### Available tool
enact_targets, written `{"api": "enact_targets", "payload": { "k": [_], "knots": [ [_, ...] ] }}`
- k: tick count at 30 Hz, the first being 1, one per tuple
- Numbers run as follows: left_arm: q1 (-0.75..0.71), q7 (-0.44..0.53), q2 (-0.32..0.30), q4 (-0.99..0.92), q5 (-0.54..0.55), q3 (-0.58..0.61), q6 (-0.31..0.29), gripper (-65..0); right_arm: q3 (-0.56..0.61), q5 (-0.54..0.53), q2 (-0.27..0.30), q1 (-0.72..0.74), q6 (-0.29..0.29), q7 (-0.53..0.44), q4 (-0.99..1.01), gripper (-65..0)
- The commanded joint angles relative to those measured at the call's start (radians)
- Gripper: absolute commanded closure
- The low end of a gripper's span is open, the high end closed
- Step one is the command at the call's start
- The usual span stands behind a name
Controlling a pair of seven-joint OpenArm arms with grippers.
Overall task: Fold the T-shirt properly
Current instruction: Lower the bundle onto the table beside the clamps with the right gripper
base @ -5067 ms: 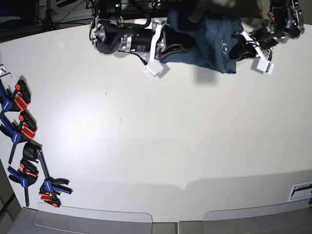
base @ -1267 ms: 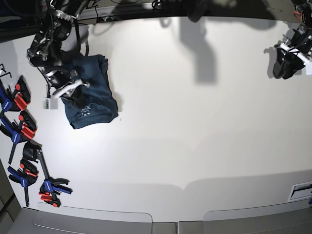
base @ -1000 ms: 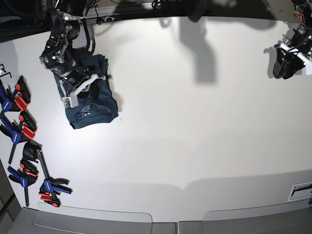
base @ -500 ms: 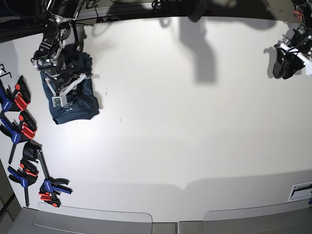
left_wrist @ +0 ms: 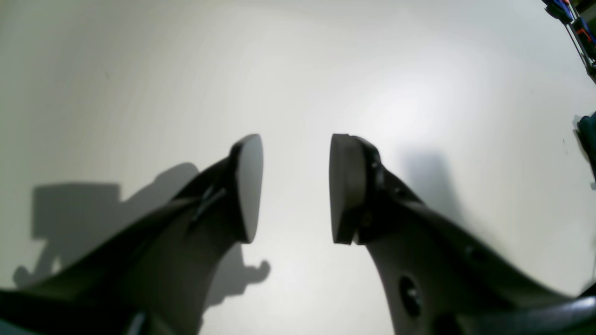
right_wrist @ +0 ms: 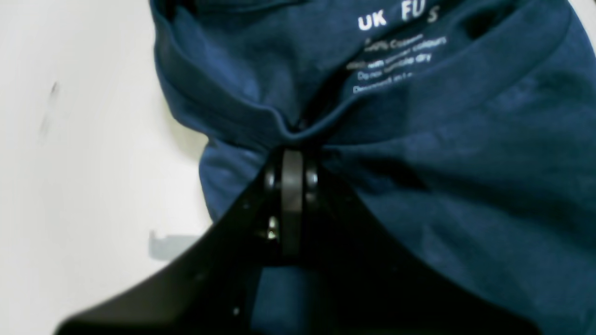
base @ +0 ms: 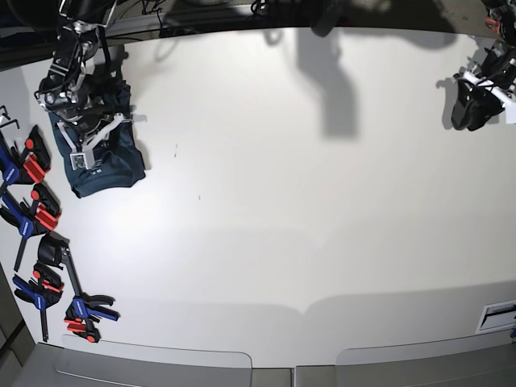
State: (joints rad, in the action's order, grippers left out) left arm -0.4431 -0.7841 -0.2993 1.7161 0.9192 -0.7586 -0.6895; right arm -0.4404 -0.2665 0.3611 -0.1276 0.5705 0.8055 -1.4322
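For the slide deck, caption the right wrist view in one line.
Right gripper shut, pinching a bunched fold of the dark navy T-shirt just below its pale printed neck label, white table alongside.

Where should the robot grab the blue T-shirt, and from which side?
Probably at the bunched fold by the neck label, coming down from above. The T-shirt lies in a flat bundle on the table, so only raised wrinkles give something to pinch. The right hand is shut on such a fold.
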Motion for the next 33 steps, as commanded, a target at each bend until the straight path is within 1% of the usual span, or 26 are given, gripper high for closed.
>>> {"api": "enact_targets", "payload": {
  "k": [1,5,9,16,17,20,23,25,27,30,33],
  "knots": [
    [-0.003,0.03,-0.017,0.018,0.025,-0.006,-0.009,-21.5,-0.005,-0.028,0.02,0.018,-0.002,-0.014,-0.015,0.0],
    [-0.003,0.03,-0.017,0.018,0.029,-0.006,-0.009,-21.5,-0.005,-0.061,0.021,0.04,0.002,-0.011,-0.05,0.0],
    [-0.003,0.029,-0.017,0.018,0.028,-0.006,-0.009,-21.5,-0.005,-0.114,0.021,0.042,0.006,0.006,-0.134,0.0],
    [-0.003,0.022,-0.017,0.018,0.029,-0.006,-0.009,-21.5,-0.005,-0.252,0.021,0.042,0.007,0.15,-0.303,0.0],
    [-0.004,0.019,-0.017,0.018,0.029,-0.006,-0.009,-21.5,-0.005,-0.268,0.021,0.042,0.014,0.165,-0.322,0.0],
    [-0.009,0.008,-0.017,0.018,0.032,-0.006,-0.009,-21.2,-0.005,-0.318,0.021,0.041,0.066,0.195,-0.355,0.0],
    [-0.012,-0.006,-0.017,0.018,0.035,-0.006,-0.009,-15.3,-0.005,-0.384,0.018,0.038,0.1,0.226,-0.359,0.0],
    [-0.019,-0.011,-0.017,0.018,0.036,-0.006,-0.009,-12.7,-0.005,-0.416,0.018,0.023,0.111,0.232,-0.359,0.0],
    [-0.026,-0.016,-0.017,0.018,0.035,-0.006,-0.009,-11.0,-0.005,-0.427,0.018,-0.002,0.117,0.232,-0.359,0.0],
    [-0.04,-0.044,-0.017,0.018,0.035,-0.006,-0.009,-10.9,-0.005,-0.426,0.018,-0.037,0.128,0.242,-0.359,0.0],
    [-0.061,-0.09,-0.017,0.018,0.038,-0.006,-0.009,-10.9,-0.005,-0.426,0.019,-0.05,0.128,0.292,-0.359,0.0]
  ]
}}
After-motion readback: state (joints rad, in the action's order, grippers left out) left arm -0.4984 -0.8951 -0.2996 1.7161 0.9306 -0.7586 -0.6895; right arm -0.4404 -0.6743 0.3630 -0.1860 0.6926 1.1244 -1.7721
